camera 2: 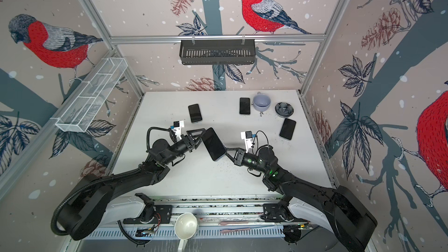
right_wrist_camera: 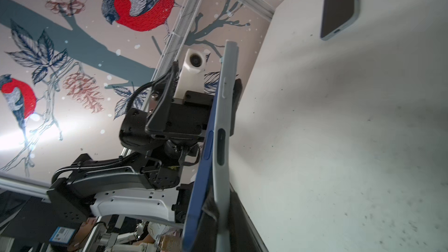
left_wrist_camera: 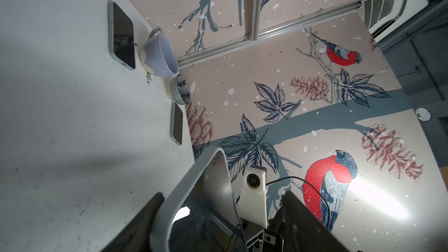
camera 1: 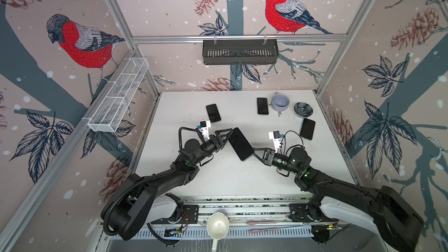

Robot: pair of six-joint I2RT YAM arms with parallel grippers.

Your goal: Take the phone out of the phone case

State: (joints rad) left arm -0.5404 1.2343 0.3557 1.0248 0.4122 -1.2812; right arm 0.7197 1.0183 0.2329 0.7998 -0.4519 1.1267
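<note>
Locate the left gripper (camera 1: 228,136) above the middle of the table (camera 1: 218,180). Its jaws stand apart. In the left wrist view the two fingers (left_wrist_camera: 145,216) flank one end of the phone case (left_wrist_camera: 169,204), and the grey rim lies against one of them. You cannot tell whether the other finger touches.

Between the two grippers, note the phone (camera 1: 241,144). It is clear of the table and runs diagonally, dark screen up in both top views. In the right wrist view the phone shows as a deep blue edge with a side button, and the case as a pale grey shell with a slot cut-out. The two lie close together toward the far end and spread apart toward the right gripper (camera 1: 256,154).

The right gripper is closed on that near corner. One finger sits between the blue edge and the grey shell, the other outside the shell, so the grip is on the case wall.

Containers, left to right:
- The white mesh basket (camera 1: 118,95) hangs on the left wall, divided into compartments.
- The white bowl (camera 1: 217,225) sits at the front, off the table, opening up.
- The black rack (camera 1: 240,52) hangs from the back rail.
- The grey-blue cup (camera 1: 280,102) stands upright at the table's back right.
- The small dark bowl (camera 1: 303,109) sits just beside the cup — it holds several round grey pieces.

Three other phones (camera 1: 213,113) lie flat on the table, screens up.
</note>
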